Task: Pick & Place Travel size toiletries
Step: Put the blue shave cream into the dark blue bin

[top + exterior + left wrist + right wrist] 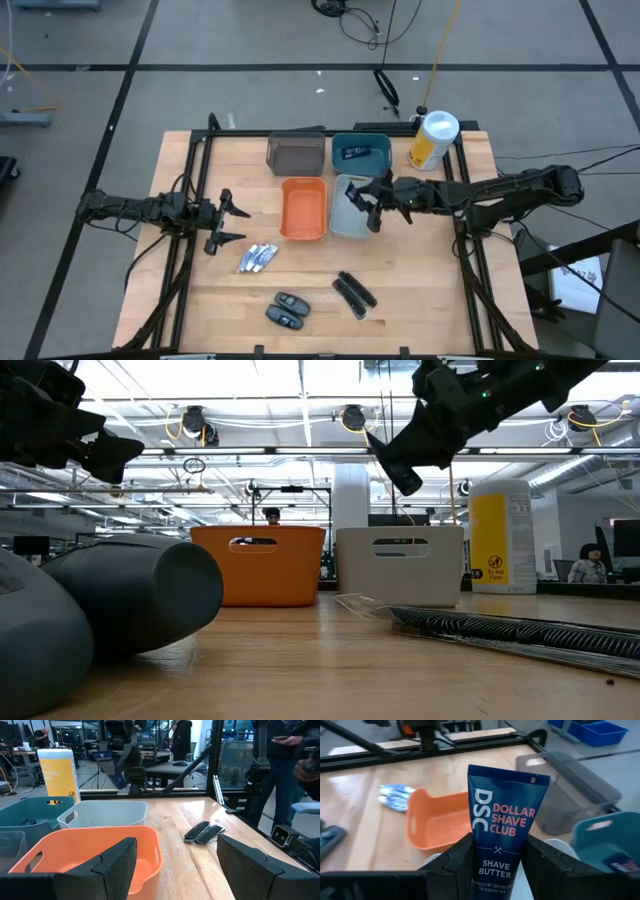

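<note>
From above, we see the right tool [372, 205] over the white bin [350, 225], clamped on a dark blue tube [356, 198]. The left tool [232, 224] hovers over bare bench [420, 280] left of the orange bin [304, 209], its fingers spread wide with nothing between them. A second blue tube [362, 153] lies in the teal bin [361, 150]; the grey bin [296, 153] sits beside it. Three silvery tubes [257, 257] lie near the left tool, two grey ovals [285, 310] at the front edge, and two black bars [354, 294] to their right. A yellow canister [432, 140] stands at the far right corner.

At bench height, we see the right tool [400, 460] well above the white bin [400, 565], the ovals [120, 605] close to the lens and a bar [520, 632] lying flat.

From the left wrist, we see wide-apart fingers [117, 862], the orange bin [90, 850] ahead and the bars [204, 832] touching side by side.

From the right wrist, we see the fingers [457, 862] pressing both sides of the tube [502, 827], dark blue, crimped end up, lettered "Dollar Shave Club Shave Butter".
</note>
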